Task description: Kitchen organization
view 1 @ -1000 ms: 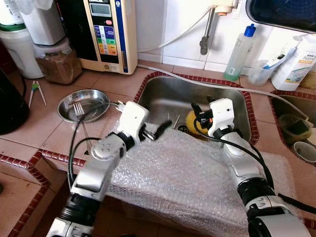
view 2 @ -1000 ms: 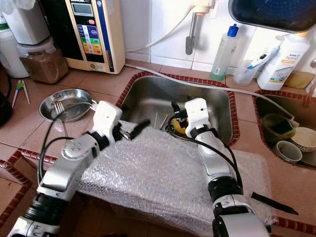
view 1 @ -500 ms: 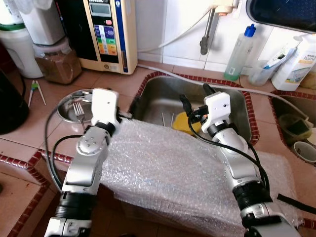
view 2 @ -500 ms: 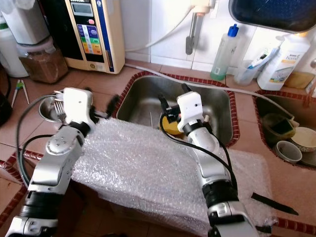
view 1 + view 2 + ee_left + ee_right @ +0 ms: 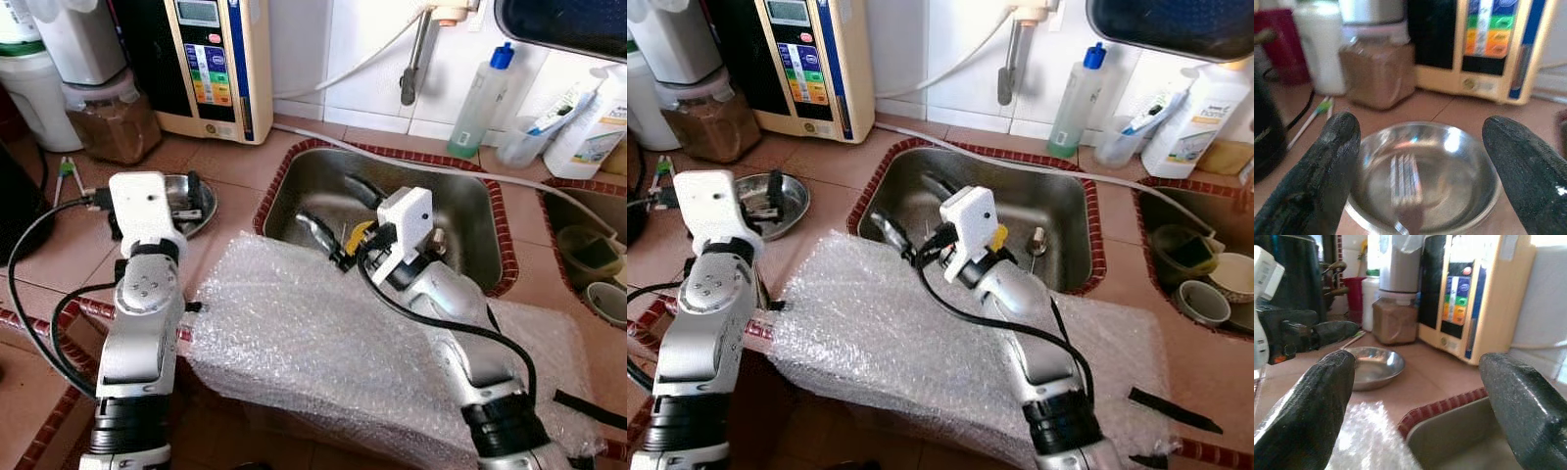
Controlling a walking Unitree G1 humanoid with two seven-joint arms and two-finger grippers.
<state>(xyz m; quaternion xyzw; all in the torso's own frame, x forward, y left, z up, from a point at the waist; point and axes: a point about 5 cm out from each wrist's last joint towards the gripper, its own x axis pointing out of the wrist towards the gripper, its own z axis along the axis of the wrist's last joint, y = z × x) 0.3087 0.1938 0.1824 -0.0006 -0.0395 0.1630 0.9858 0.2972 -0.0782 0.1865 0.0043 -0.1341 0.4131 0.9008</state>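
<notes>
My left end effector (image 5: pixel 1420 161) gapes wide over the steel fork (image 5: pixel 1403 188) in the round steel bowl (image 5: pixel 1469 205). I should lower straight and pinch the handle. My right end effector (image 5: pixel 328 220) hangs wide, empty.

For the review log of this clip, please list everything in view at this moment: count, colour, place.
Metal bowl: one, silver, on the counter left of the sink.
Fork: one, silver, in the bowl.
Sink: one, steel, centre.
Bubble wrap: one sheet, clear, over the counter's front edge.
Water machine: one, cream and black, at the back wall.
Jar: one, brown contents, left of the machine.
Spray bottle: one, clear with blue cap, behind the sink.
White bottle: one, far right.
Left hand: open, above the bowl.
Right hand: open, over the sink's left part.
</notes>
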